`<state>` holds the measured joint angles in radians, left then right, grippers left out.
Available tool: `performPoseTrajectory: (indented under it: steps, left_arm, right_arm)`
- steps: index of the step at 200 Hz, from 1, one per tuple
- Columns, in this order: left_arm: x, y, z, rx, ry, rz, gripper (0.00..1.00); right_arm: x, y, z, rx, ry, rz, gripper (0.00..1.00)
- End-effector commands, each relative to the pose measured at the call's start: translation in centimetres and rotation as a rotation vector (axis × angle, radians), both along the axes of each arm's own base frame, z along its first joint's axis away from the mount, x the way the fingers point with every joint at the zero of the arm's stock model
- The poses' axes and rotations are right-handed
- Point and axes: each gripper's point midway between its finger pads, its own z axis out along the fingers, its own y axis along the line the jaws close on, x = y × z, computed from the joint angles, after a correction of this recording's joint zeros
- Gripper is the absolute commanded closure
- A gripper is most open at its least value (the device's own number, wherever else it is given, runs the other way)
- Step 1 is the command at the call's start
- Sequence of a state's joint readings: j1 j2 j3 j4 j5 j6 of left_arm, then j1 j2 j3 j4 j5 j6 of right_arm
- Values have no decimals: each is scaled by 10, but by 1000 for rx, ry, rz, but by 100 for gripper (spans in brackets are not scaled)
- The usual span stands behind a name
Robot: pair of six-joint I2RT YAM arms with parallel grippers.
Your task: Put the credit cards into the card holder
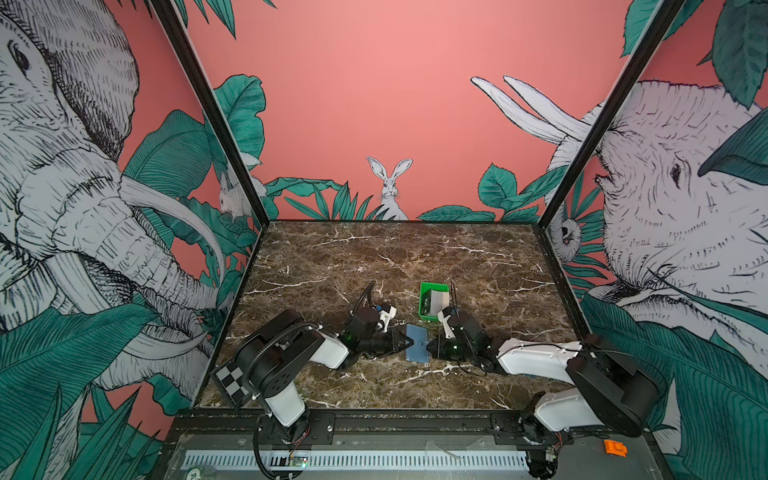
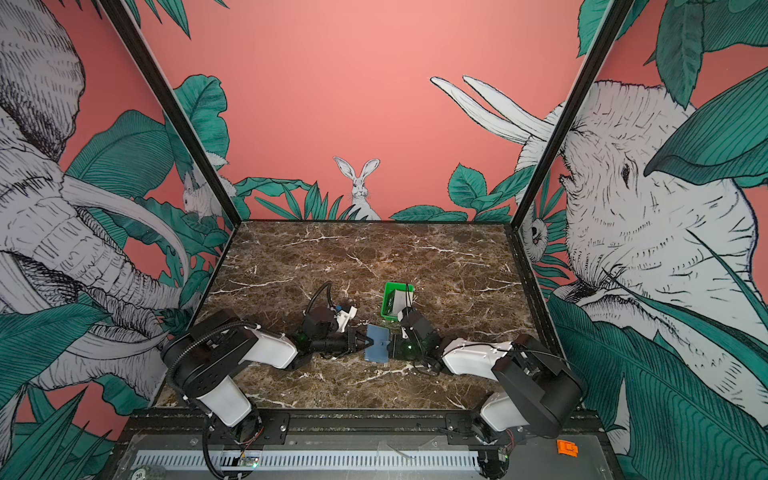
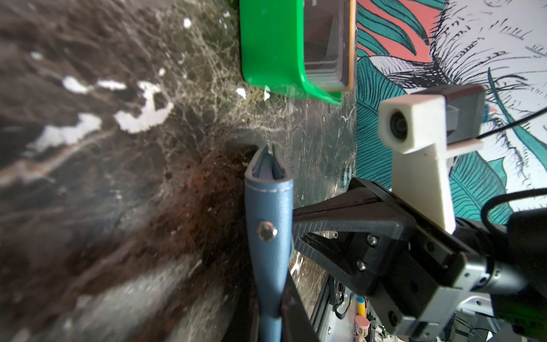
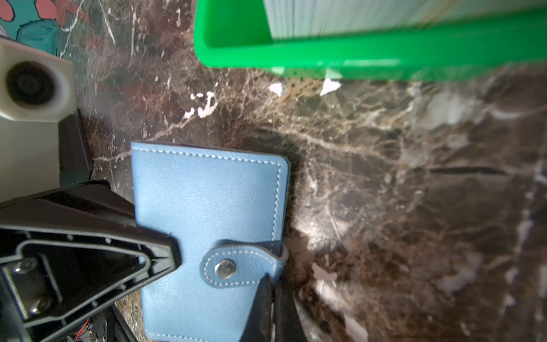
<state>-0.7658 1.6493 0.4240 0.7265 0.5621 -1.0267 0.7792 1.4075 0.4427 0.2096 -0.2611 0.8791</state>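
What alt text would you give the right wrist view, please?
A blue card holder, snapped shut, is clamped at one edge by the left hand; the right hand, shut, sits at its tab edge. Beyond, on the marble table, a green tray holds stacked cards.

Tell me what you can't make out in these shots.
Inside the card holder: snapped shut, all views.
Count of the credit cards: blurred, cut off by the right wrist view's edge; tiny in both top views.
Whether the right gripper pinches the snap tab: jaws cropped by that view's edge.
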Motion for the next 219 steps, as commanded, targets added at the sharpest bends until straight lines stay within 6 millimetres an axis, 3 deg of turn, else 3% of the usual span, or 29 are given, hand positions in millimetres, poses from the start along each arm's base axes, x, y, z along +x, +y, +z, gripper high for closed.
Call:
performPoseTrajectory:
  steps: [1,46,97,133,219]
  left_arm:
    - [-2,2,20,8,-64,-2,90]
    - [-20,24,20,160,-90,8,91]
    - [-30,48,23,234,-102,45,91]
    - [-33,52,24,278,-113,51,92]
    - [-32,41,22,257,-97,57,94]
  right_arm:
    - [-14,-16,-13,-75,38,-8,89]
    - [-18,-19,7,-141,-23,-12,78]
    - [-24,-15,38,-154,-75,-8,74]
    - [-24,0,53,-121,-69,7,73]
    - [-22,54,50,-43,-18,113,68]
